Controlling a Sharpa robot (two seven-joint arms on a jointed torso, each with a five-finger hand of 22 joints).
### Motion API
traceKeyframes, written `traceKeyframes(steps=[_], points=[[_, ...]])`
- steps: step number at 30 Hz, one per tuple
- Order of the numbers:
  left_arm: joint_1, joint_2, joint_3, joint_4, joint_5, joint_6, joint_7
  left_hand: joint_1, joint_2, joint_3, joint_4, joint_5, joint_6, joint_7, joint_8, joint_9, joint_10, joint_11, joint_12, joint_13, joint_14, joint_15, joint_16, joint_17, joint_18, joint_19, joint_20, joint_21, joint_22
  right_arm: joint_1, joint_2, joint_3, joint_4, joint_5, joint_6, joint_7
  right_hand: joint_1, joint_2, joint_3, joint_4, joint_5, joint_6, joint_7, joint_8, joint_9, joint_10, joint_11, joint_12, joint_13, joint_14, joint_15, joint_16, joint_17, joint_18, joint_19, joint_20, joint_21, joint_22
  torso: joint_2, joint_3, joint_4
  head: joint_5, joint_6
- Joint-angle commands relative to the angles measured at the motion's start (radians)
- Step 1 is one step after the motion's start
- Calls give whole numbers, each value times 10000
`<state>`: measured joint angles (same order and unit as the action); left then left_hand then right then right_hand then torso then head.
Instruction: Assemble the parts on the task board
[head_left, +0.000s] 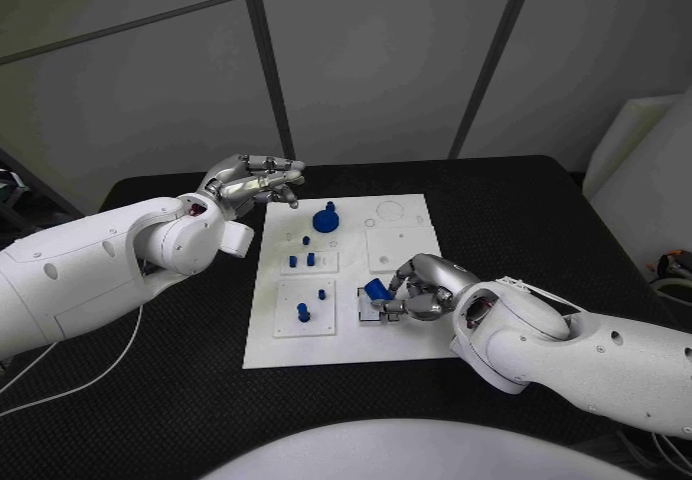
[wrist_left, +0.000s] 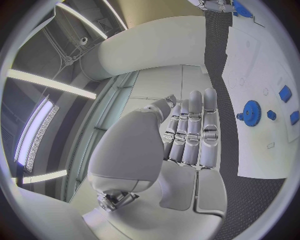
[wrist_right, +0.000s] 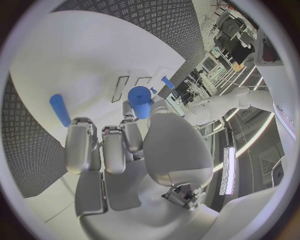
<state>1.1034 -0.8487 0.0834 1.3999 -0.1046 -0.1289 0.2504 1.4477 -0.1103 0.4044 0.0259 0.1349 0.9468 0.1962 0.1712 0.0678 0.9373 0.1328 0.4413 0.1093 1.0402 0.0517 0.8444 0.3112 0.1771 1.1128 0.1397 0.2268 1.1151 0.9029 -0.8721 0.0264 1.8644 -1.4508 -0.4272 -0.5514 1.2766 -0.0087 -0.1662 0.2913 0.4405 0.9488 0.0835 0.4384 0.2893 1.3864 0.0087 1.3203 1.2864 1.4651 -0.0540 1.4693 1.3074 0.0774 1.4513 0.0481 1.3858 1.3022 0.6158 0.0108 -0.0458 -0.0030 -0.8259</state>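
Gripping a blue part (head_left: 376, 290), seemingly between thumb and fingers, the right hand (head_left: 418, 288) sits over the white board (head_left: 411, 215); left hand (head_left: 254, 181) hovers beside it, fingers nearly straight, empty.

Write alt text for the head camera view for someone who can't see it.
The robot's right hand holds a small blue part over the near right corner of the white task board on a black table. Its left hand hovers, holding nothing, at the board's far left edge, near a blue gear.
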Motion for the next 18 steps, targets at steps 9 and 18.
traceKeyframes(steps=[9,18], points=[[18,29,7,21,29,151,-23,-40,46,-8,-52,27,-53,26,44,-9,-78,-17,48,-16,-60,-15,-24,-21,15,-77,-26,41,-14,22,413,10,-410,179,883,-249,-863,251,-470,16,-764,184,-89,223,190,41,-92,-113,25,692,-144,11,658,-176,36,-67,20,7,-5,13,-21,118,-40],[18,19,7,26,29,158,-36,-40,46,-8,-52,27,-53,26,44,-9,-78,-17,48,-16,-60,-15,-24,-21,15,-77,-26,41,-14,23,494,10,-505,59,835,-321,-1469,320,-903,3,-2179,174,-130,358,370,39,-129,-191,36,688,-179,-7,643,-173,26,-108,-5,-9,-17,7,-35,144,-36]])
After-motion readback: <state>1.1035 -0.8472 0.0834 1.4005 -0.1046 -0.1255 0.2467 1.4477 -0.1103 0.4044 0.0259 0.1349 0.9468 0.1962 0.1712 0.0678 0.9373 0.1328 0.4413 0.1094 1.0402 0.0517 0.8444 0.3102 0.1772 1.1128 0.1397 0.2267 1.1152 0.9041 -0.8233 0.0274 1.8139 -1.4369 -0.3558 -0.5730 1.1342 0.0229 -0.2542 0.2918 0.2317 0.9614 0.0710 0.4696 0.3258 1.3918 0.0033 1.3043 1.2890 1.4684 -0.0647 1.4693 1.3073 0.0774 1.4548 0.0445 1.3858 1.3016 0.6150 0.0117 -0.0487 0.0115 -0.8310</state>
